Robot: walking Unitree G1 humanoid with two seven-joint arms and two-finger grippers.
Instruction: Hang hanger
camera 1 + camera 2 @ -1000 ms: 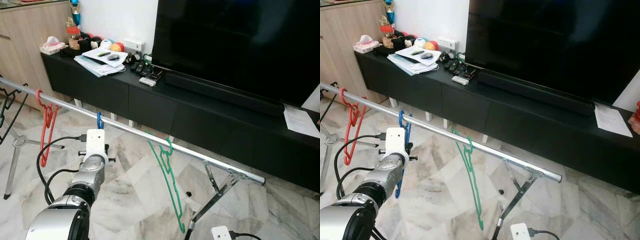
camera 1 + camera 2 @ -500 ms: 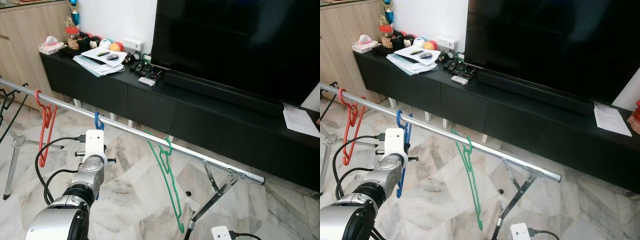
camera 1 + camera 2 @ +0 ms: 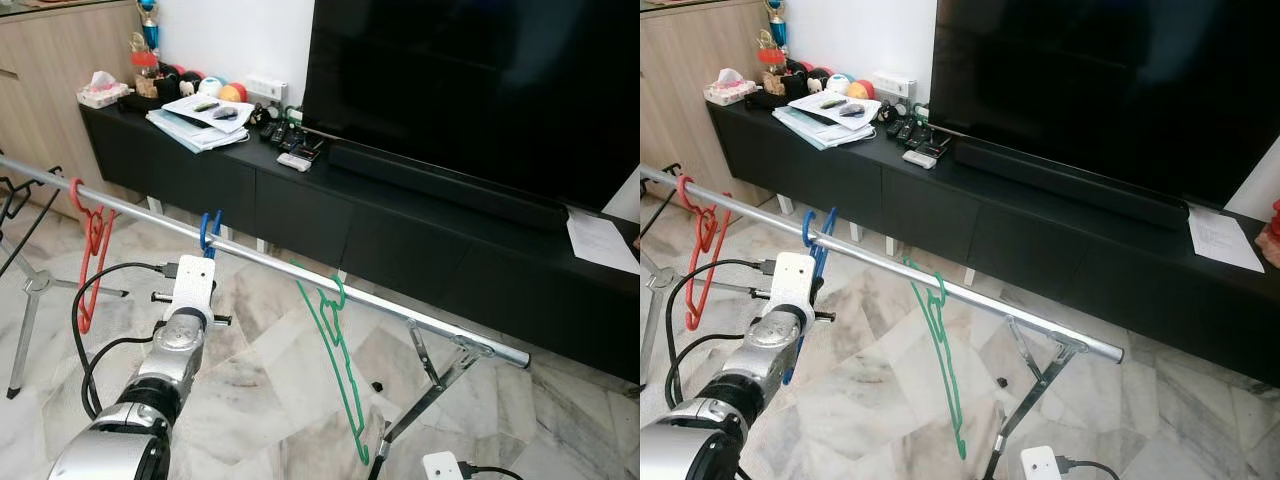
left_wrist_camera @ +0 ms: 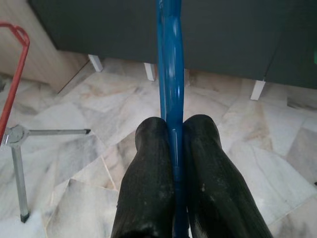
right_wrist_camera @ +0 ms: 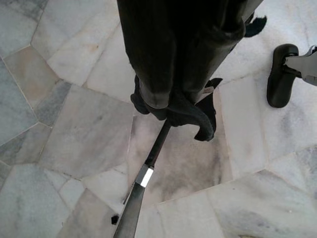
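The left claw (image 4: 173, 148) is clamped on the blue hanger (image 4: 169, 74), its two black fingers (image 4: 148, 183) pressed against either side of the blue bar. In the head views that hanger's hook (image 3: 209, 229) sits at the silver rail (image 3: 400, 313), between a red hanger (image 3: 92, 250) toward the robot's left and a green hanger (image 3: 340, 370) toward its right; whether the blue hook fully rests over the rail cannot be told. The red and green hangers both hang from the rail, apart from the blue one.

The rail slopes across the view on folding metal legs (image 3: 435, 385) and a tripod foot (image 4: 20, 168). Behind it stands a long black TV table (image 3: 300, 200) carrying a large dark television (image 3: 480, 90), a soundbar (image 3: 450, 185), stacked papers (image 3: 200, 120), remotes (image 3: 295, 150), coloured balls (image 3: 225, 92) and a tissue box (image 3: 100, 92). A sheet of paper (image 3: 600, 240) lies at the table's far right. The floor (image 3: 270, 400) is pale marble tile.

The left arm (image 3: 170, 370) reaches forward and upward toward the rail, a black cable (image 3: 95, 300) looping beside it. The right claw (image 5: 173, 99) points down at the floor, its fingers together, above a dark rack leg (image 5: 143, 188).
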